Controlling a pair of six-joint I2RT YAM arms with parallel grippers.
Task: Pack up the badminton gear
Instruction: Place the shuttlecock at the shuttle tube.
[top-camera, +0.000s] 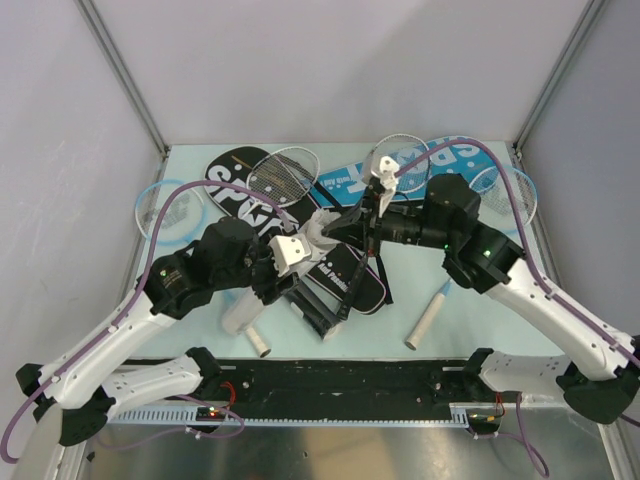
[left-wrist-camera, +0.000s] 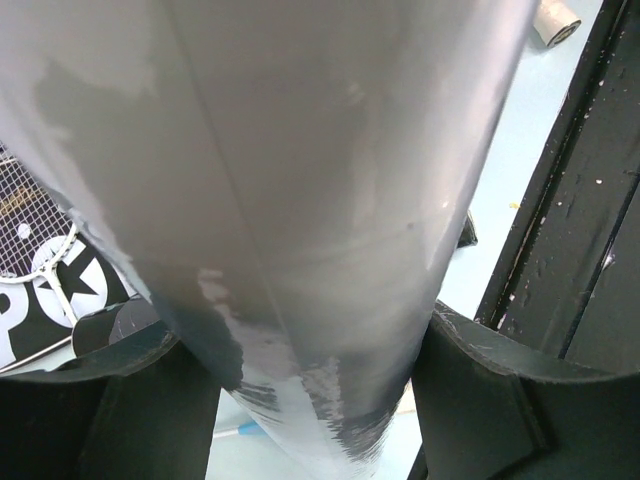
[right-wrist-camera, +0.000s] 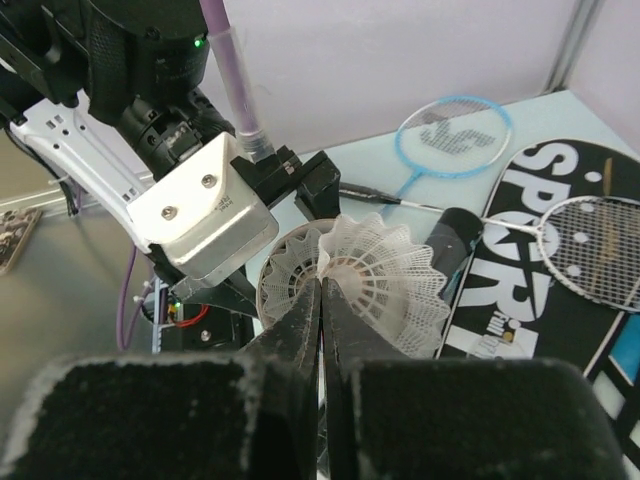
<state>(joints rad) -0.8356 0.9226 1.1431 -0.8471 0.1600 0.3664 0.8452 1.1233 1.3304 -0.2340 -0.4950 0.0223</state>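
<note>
Right gripper (right-wrist-camera: 322, 285) pinches shut on one white shuttlecock (right-wrist-camera: 390, 285), just beside the open mouth of a white tube (left-wrist-camera: 300, 200) — clamped in the left gripper (left-wrist-camera: 300, 400), long axis aimed at the right fingers. Farther out — one loose tube (top-camera: 430, 320), four rackets (top-camera: 285, 170).

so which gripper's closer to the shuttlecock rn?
Right. The right gripper is shut on the shuttlecock, pinching it directly. The left gripper is just beside it, clamped around the tube, whose open end sits next to the shuttlecock.
</note>
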